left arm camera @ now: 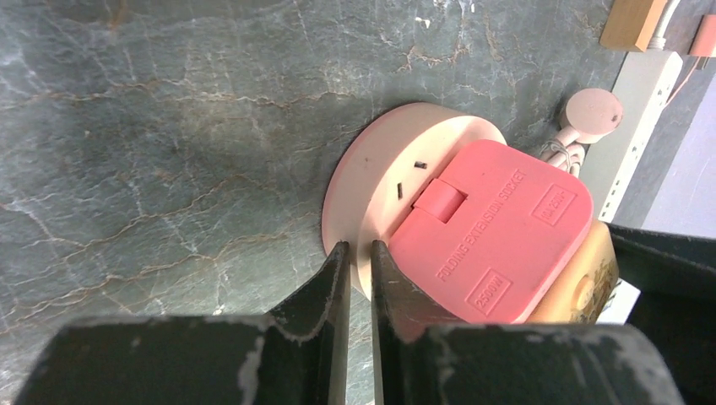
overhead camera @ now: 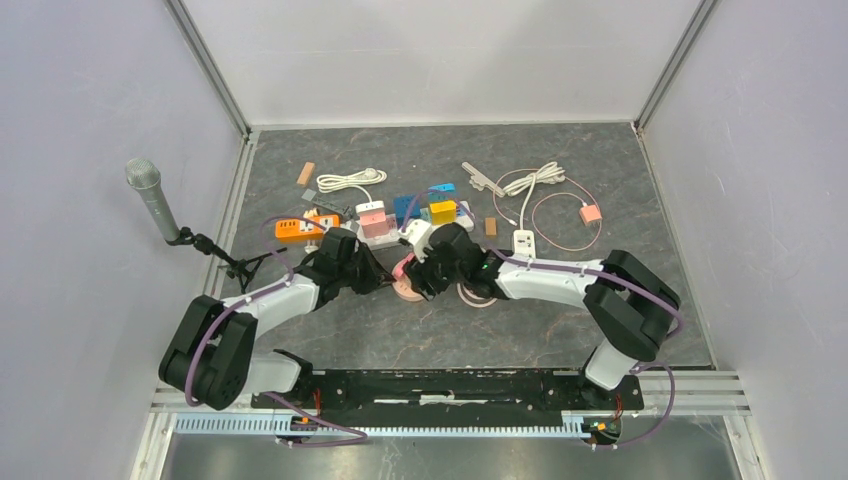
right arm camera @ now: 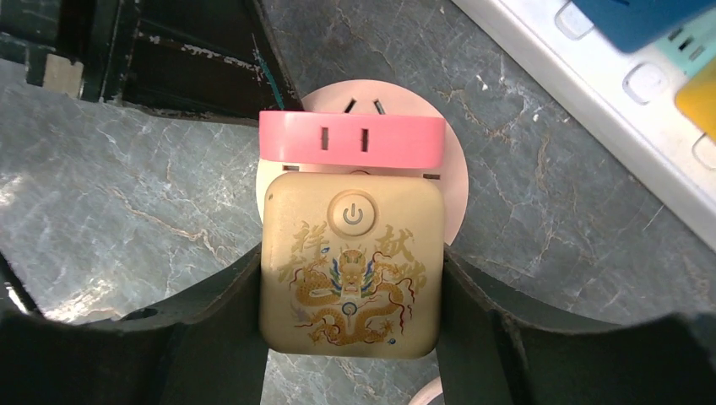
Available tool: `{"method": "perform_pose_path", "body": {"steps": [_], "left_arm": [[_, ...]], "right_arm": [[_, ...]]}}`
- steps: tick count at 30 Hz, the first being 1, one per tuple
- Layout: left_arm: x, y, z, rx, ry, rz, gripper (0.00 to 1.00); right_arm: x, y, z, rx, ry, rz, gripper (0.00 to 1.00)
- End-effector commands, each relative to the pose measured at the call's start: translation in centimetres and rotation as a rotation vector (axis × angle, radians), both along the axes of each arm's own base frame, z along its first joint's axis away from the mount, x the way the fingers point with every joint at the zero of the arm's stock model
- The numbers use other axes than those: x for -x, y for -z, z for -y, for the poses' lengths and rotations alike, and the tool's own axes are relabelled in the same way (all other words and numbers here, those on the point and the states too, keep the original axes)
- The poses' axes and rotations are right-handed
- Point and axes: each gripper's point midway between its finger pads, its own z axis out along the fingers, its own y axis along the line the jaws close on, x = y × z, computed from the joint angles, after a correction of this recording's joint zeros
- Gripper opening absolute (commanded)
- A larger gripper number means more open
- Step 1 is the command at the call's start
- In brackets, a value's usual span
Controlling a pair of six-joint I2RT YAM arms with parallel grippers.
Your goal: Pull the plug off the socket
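Note:
A round pale-pink socket base (left arm camera: 371, 181) lies on the grey table and carries a pink folding extension socket (left arm camera: 490, 232). A gold plug with a dragon print (right arm camera: 350, 261) sits against the pink socket (right arm camera: 352, 139). My right gripper (right arm camera: 350, 263) is shut on the gold plug, one finger on each side. My left gripper (left arm camera: 355, 247) is shut, its tips resting on the rim of the round base. In the top view both grippers, left (overhead camera: 385, 280) and right (overhead camera: 425, 278), meet over the socket (overhead camera: 405, 285) at mid-table.
A white power strip (right arm camera: 591, 93) with blue and yellow adapters lies just behind. Further back are an orange socket (overhead camera: 298, 229), a pink plug (overhead camera: 373, 220), white cables (overhead camera: 350, 182), a wooden block (overhead camera: 306, 173). A microphone (overhead camera: 150, 195) stands at the left.

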Motion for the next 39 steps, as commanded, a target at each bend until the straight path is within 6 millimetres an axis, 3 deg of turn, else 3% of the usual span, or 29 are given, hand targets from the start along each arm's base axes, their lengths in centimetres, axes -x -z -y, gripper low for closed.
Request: {"method": "perform_pose_path", "body": {"steps": [1, 3, 9, 13, 17, 20, 24, 29, 33, 39], "left_arm": [[5.1, 5.8, -3.1, -0.175, 0.004, -0.210, 0.18], [5.1, 5.9, -3.1, -0.176, 0.004, -0.211, 0.18], [5.1, 6.0, -3.5, -0.197, -0.001, -0.212, 0.18], [5.1, 6.1, -3.5, -0.199, 0.000, -0.218, 0.19], [5.0, 6.2, -3.4, -0.202, 0.009, -0.222, 0.19], [4.9, 6.2, -3.3, -0.200, 0.012, -0.221, 0.19], [4.7, 6.0, -3.2, -0.202, 0.016, -0.216, 0.19], [4.4, 5.8, -3.2, -0.204, 0.020, -0.209, 0.19], [4.3, 5.9, -3.1, -0.210, 0.027, -0.213, 0.19], [4.5, 6.4, -3.2, -0.216, 0.034, -0.231, 0.19]], "right_arm": [[2.3, -7.6, -4.2, -0.399, -0.163, -0.069, 0.00], [2.5, -7.6, -4.7, -0.395, -0.188, -0.063, 0.00], [2.0, -4.6, -4.0, -0.146, -0.156, 0.065, 0.00], [0.6, -5.9, -2.8, -0.138, -0.141, 0.135, 0.00], [-0.2, -8.8, -2.1, -0.349, -0.130, 0.051, 0.00], [0.4, -9.2, -2.4, -0.423, -0.168, -0.015, 0.00], [0.9, -7.0, -2.7, -0.372, -0.167, -0.045, 0.00], [-0.4, -4.3, -1.3, -0.146, -0.114, 0.094, 0.00], [-1.1, -3.5, -0.5, 0.032, -0.127, 0.251, 0.00], [-1.1, -3.8, -0.9, 0.036, -0.153, 0.272, 0.00]]}}
